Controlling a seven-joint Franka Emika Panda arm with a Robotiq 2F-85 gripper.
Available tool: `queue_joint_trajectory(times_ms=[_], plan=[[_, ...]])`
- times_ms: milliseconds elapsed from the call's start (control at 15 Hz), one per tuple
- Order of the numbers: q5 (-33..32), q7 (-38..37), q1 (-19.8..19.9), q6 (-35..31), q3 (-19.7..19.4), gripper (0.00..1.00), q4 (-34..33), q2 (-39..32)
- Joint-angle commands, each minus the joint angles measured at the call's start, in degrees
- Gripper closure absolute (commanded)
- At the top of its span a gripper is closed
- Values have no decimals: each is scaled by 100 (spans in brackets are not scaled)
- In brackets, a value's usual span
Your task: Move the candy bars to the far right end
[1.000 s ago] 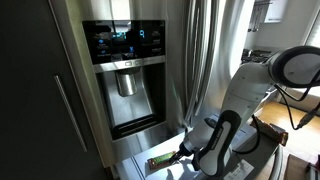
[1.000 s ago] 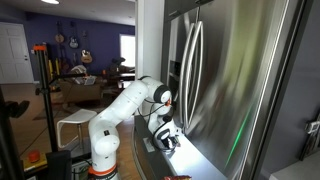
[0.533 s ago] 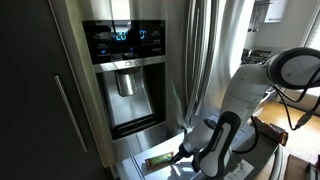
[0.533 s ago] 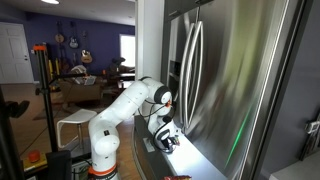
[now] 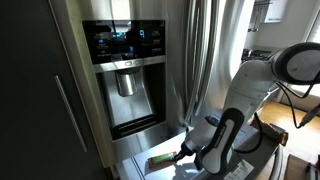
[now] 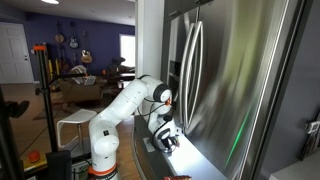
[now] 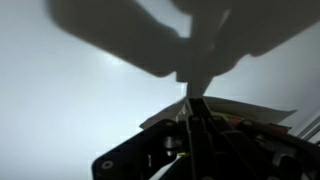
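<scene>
A greenish-brown candy bar (image 5: 158,161) with brownish edges lies flat on the pale panel (image 5: 132,160) at the foot of the fridge. My gripper (image 5: 181,153) is low over the bar's right end, and it also shows at the panel in an exterior view (image 6: 166,143). In the wrist view the gripper (image 7: 197,112) has its fingers pressed together, and the candy bar's (image 7: 250,112) brownish wrapper edge spreads out from the tips on both sides. The pale panel (image 7: 60,90) fills the rest of that view. The far right end is hidden behind my arm.
The black water dispenser recess (image 5: 128,95) is set in the steel fridge door above the panel. Tall door handles (image 6: 190,70) rise close beside my arm. A white stool (image 6: 75,125) stands behind the robot base.
The jaws have closed from wide apart to pressed together at the bar's end. The arm and the bar have hardly moved.
</scene>
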State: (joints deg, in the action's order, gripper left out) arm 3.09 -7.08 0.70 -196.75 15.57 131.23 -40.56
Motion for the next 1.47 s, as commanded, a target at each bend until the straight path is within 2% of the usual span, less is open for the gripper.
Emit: queue_joint_trajectory(times_ms=[0, 400, 667, 933, 1333, 1400], plan=[[108, -157, 29, 675, -83, 99, 654, 813], [297, -162, -101, 1681, -286, 99, 1469, 2119], [497, -42, 218, 2098, -2, 99, 1853, 2980], [752, -12, 253, 2400, 145, 99, 2110, 3830], [1118, 11, 44, 2778, 125, 99, 2575, 5268], [958, -136, -328, 2854, -235, 99, 2685, 5535]])
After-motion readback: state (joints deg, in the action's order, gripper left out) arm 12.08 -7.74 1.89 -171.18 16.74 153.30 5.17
